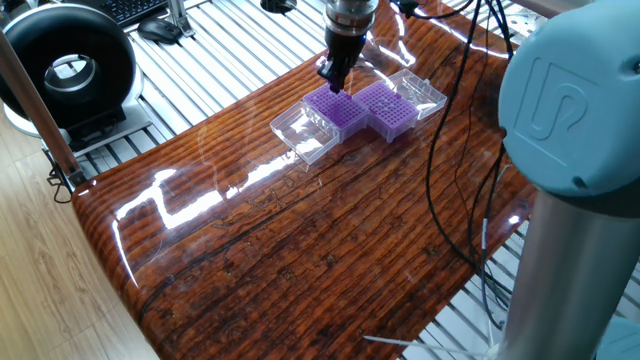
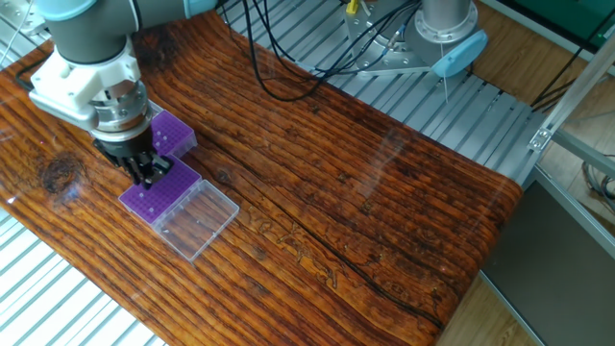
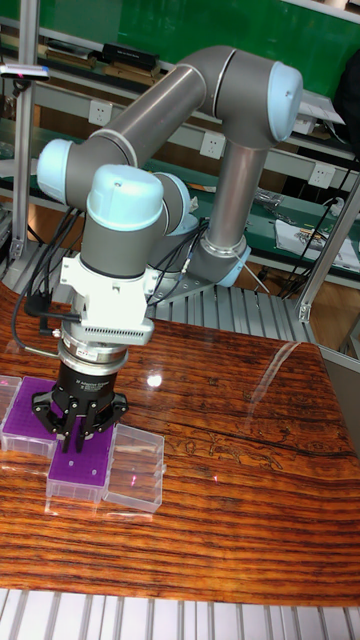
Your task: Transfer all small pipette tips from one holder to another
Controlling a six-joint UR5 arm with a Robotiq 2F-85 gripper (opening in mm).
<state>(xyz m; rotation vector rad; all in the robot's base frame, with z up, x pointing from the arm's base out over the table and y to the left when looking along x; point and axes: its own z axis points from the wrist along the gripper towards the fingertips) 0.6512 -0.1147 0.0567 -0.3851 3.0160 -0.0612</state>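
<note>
The gripper (image 3: 78, 440) hangs just above the near purple rack (image 1: 336, 111), fingers close together; whether they pinch a tip I cannot tell. The small pipette tips are too tiny to see. Travel straight up and down, centred on 1 hole

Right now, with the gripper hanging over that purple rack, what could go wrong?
The gripper hangs just above the near purple rack; a slightly off descent could hit the grid and shove the rack along the glossy table. Its clear lid lies open alongside and could catch. The tips are too small to see, so a missed grasp might go unnoticed.
</note>
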